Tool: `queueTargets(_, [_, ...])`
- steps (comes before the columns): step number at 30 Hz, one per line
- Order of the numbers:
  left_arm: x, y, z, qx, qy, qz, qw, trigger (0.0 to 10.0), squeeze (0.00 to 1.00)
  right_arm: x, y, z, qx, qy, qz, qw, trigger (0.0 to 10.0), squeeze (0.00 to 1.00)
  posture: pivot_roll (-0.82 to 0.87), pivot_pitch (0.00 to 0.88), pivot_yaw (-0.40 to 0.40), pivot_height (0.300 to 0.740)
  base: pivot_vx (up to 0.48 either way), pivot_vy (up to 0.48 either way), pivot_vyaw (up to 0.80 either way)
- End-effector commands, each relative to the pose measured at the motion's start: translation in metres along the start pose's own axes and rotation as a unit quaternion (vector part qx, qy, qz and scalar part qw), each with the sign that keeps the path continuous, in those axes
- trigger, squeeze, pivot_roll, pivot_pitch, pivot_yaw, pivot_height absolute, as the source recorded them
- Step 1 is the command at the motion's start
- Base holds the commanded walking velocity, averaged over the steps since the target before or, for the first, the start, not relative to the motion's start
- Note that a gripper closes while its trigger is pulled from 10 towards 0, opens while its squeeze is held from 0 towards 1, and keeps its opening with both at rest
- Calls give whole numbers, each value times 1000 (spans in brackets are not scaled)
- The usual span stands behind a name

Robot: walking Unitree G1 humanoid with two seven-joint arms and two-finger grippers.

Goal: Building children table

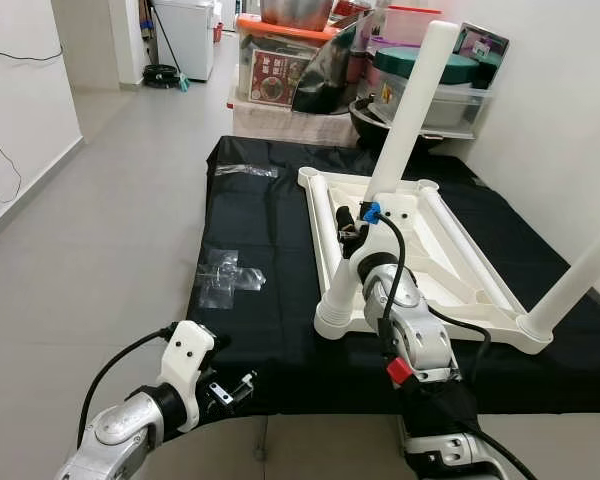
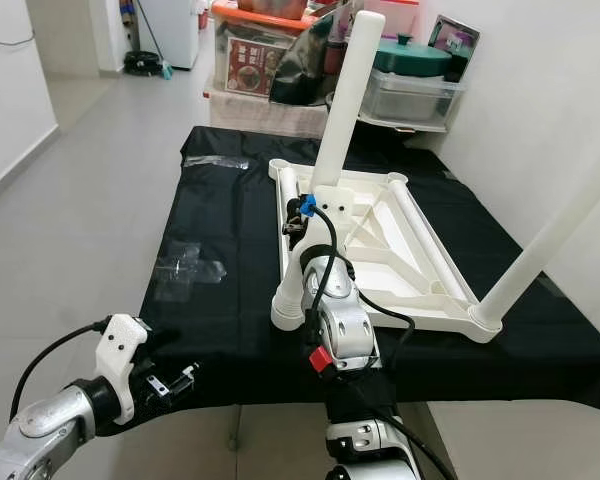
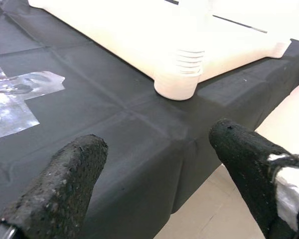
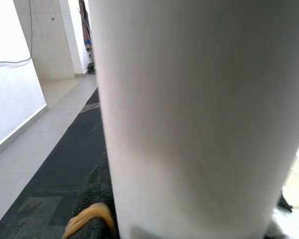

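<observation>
The white children's table (image 1: 450, 270) lies upside down on a black-covered table (image 1: 270, 330). One white leg (image 1: 410, 110) rises from the ridged socket (image 1: 335, 318) at its near-left corner. My right gripper (image 1: 355, 228) is shut on this leg partway up, and the leg (image 4: 199, 114) sits right against the right wrist camera. Another leg (image 1: 580, 280) stands in the near-right corner. My left gripper (image 1: 230, 388) hangs low off the black table's near-left edge. It (image 3: 157, 137) is open and holds nothing, and it points at the ridged socket (image 3: 182, 74).
Clear plastic wrappers (image 1: 225, 275) (image 1: 245, 170) lie on the black cloth left of the white table. Storage boxes and pots (image 1: 280, 70) are stacked behind the table. A white wall (image 1: 550, 120) runs along the right, and grey floor (image 1: 100, 250) spreads to the left.
</observation>
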State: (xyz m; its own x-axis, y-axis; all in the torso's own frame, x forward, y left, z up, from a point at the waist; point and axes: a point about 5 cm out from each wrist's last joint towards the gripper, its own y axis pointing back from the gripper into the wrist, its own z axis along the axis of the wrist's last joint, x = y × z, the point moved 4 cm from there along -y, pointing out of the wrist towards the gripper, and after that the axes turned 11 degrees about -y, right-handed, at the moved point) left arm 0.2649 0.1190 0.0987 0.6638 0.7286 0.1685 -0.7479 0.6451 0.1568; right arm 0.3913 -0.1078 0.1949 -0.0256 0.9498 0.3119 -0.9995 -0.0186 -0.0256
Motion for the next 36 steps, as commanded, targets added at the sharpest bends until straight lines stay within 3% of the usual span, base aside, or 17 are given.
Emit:
queueTargets(1, [-1, -2, 3, -6, 7, -5, 1000, 10000, 0, -16, 1, -20, 40, -3, -27, 999, 10000, 0, 55, 0, -131, 740, 0, 0, 0])
queueTargets(11, [-2, -2, 4, -12, 16, -7, 1000, 10000, 0, -16, 1, -22, 43, 0, -25, 999, 10000, 0, 55, 0, -132, 740, 0, 0, 0])
queueTargets(19, [-2, -1, 7, -18, 20, -8, 1000, 10000, 0, -16, 2, -23, 44, -1, -25, 999, 10000, 0, 53, 0, -131, 740, 401, 0, 0])
queueTargets(36, [-10, -1, 6, -15, 22, -24, 999, 10000, 0, -16, 1, -23, 46, 1, -25, 999, 10000, 0, 51, 0, -132, 740, 0, 0, 0])
